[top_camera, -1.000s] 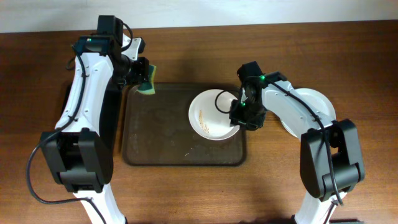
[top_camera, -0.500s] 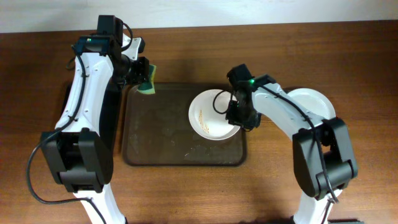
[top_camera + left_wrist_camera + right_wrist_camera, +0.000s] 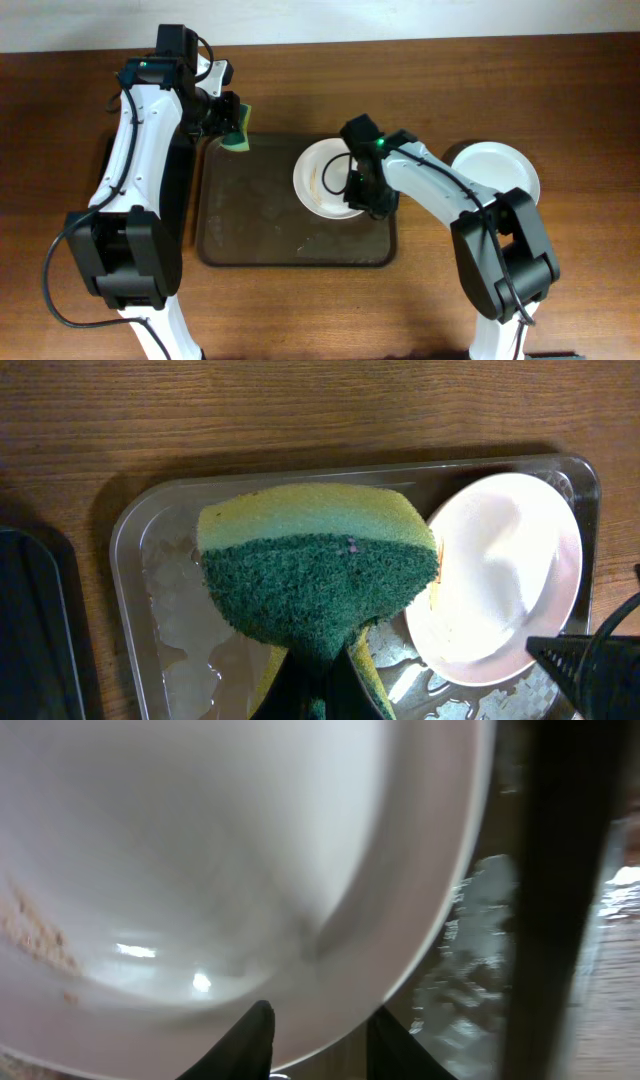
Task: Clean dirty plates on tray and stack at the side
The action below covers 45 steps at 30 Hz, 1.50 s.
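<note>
Where the right claw (image 3: 322, 1038) closes, the rim of a white plate (image 3: 200, 850) lies between its two fingers. The claw is still part open, not yet clamped on that plate. Beyond the fingers, brownish streaks (image 3: 32, 932) are seen on the plate's face, and the wet floor of the tray (image 3: 465, 960) is seen just beside the rim. From overhead, the plate is found on the tray, directly under this claw. A second white plate (image 3: 500, 170) is set on the wooden surface (image 3: 580, 100), off the tray and well apart from the claw. The left claw (image 3: 232, 120) is closed on a green-and-yellow sponge (image 3: 238, 137), held over the tray corner just below it.
</note>
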Motion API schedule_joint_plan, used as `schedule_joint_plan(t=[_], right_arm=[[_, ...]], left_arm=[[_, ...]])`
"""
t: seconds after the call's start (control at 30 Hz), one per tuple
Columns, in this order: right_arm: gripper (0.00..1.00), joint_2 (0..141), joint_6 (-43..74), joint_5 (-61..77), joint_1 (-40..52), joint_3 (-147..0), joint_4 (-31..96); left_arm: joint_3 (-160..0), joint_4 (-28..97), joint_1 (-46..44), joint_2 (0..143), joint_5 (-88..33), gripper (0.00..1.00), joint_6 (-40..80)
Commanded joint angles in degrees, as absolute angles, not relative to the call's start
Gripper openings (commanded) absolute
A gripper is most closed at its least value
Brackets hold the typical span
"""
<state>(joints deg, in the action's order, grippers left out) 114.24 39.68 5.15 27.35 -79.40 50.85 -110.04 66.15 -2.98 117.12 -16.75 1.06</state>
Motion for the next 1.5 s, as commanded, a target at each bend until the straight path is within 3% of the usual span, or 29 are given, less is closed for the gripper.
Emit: schedule_joint_plan(t=[0.0,0.3,0.47,0.8,1.03,1.17,1.23,1.47], right_arm=[[0.30,114.9,41.0,5.8,29.7,-80.1,49.7],[0.29,114.7,37.7,4.9,28.4,-92.4,57.5],[0.39,114.7,37.8,-0.1,25.2,-94.6,61.6],[0.40,115.5,33.4,1.0,22.1,-82.7,47.0],[0.31,119.8,33.5,4.1,22.1,-82.7,45.5],[0.19,120.4,33.5,4.5,22.4,-82.7,45.4],[0.05,120.4,33.5,5.3,22.7,-82.7,45.4],[0.04,120.4,34.7,7.6,26.4,-82.7,45.2]], left_arm=[[-109.9,65.8,-3.0,117.3,-17.6,0.00,-0.1],[-109.9,65.8,-3.0,117.3,-17.6,0.00,-0.1],[-109.9,65.8,-3.0,117.3,-17.6,0.01,-0.1],[-109.9,65.8,-3.0,117.3,-17.6,0.01,-0.1],[-109.9,65.8,-3.0,117.3,-17.6,0.01,-0.1],[-109.9,65.8,-3.1,117.3,-17.6,0.01,-0.4],[-109.9,65.8,-3.7,117.3,-17.6,0.01,-1.9],[-109.5,67.0,-6.7,117.3,-17.6,0.01,-4.9]])
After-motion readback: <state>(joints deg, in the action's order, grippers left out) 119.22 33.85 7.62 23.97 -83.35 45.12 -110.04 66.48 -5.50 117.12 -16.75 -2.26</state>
